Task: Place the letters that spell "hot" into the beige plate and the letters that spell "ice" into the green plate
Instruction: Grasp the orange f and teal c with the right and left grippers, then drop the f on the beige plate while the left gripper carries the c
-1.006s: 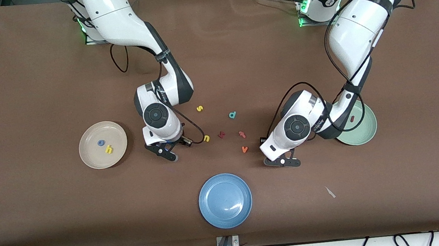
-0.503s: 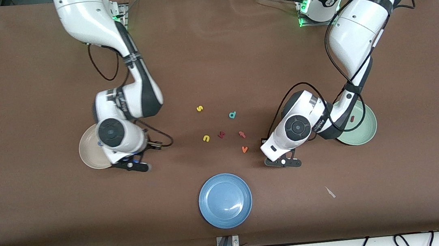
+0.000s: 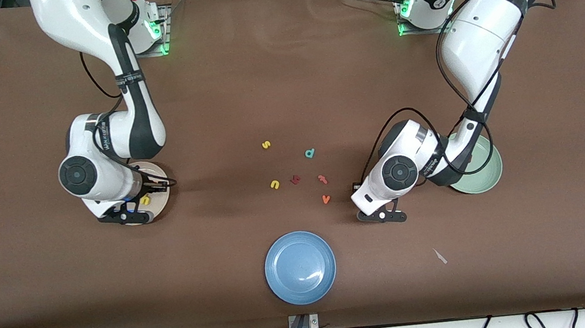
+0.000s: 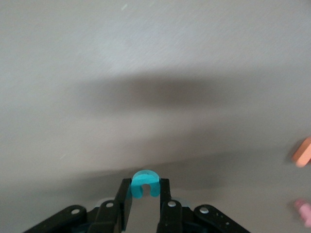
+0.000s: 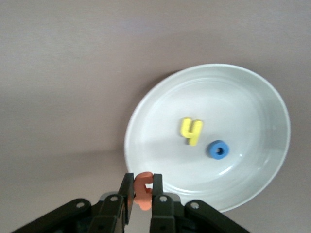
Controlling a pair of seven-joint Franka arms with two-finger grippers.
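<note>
My right gripper (image 3: 125,218) (image 5: 142,178) hangs over the rim of the beige plate (image 3: 160,184) (image 5: 160,97), shut on the orange t (image 5: 143,188). The yellow h (image 3: 145,200) (image 5: 191,131) and the blue o (image 5: 218,149) lie in that plate; my right wrist hides the o in the front view. My left gripper (image 3: 383,216) (image 4: 145,182) is low over bare table, between the loose letters and the green plate (image 3: 489,176). It is shut on the teal c (image 4: 145,182). My left forearm covers much of the green plate.
Loose letters lie mid-table: yellow s (image 3: 266,145), teal d (image 3: 310,153), yellow n (image 3: 274,184), a dark red letter (image 3: 295,179), a red-orange letter (image 3: 322,179) and orange v (image 3: 326,199). A blue plate (image 3: 300,267) sits nearest the front camera. A white scrap (image 3: 440,256) lies beside it.
My right arm has swung from beside the loose letters to the beige plate, carrying the orange t. My left gripper has closed on the teal c and barely shifted.
</note>
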